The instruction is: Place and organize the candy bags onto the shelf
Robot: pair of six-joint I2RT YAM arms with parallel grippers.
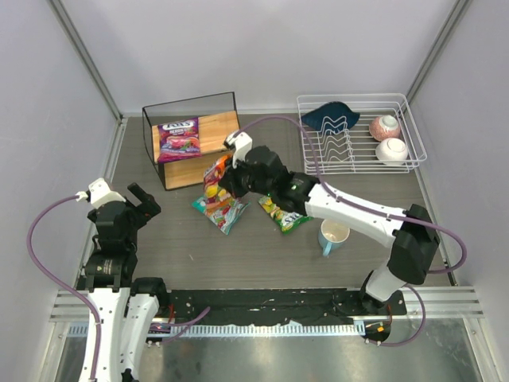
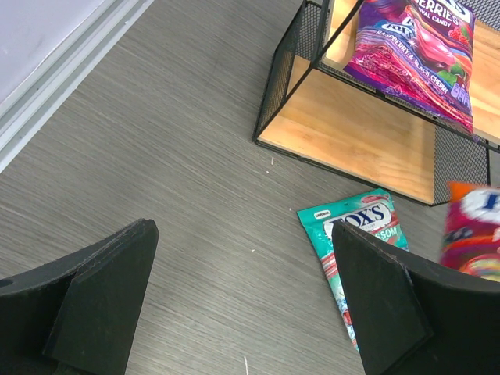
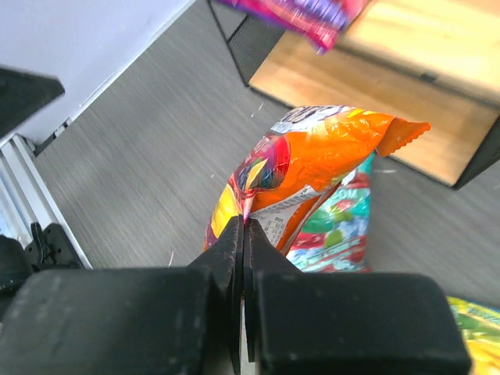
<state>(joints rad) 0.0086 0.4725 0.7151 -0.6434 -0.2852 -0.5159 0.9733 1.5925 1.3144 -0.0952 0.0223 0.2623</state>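
Note:
The shelf stands at the back left, with the purple-magenta bag lying on its top board; it also shows in the left wrist view. My right gripper is shut on the red-orange bag and holds it off the table in front of the shelf; the bag hangs from the fingertips. The teal-green bag lies flat on the table, seen in the left wrist view and under the held bag. The yellow-green bag lies to its right. My left gripper is open and empty at the left.
A white wire dish rack at the back right holds a dark blue plate and two bowls. A light blue mug stands beside the right arm. Walls enclose the table on three sides.

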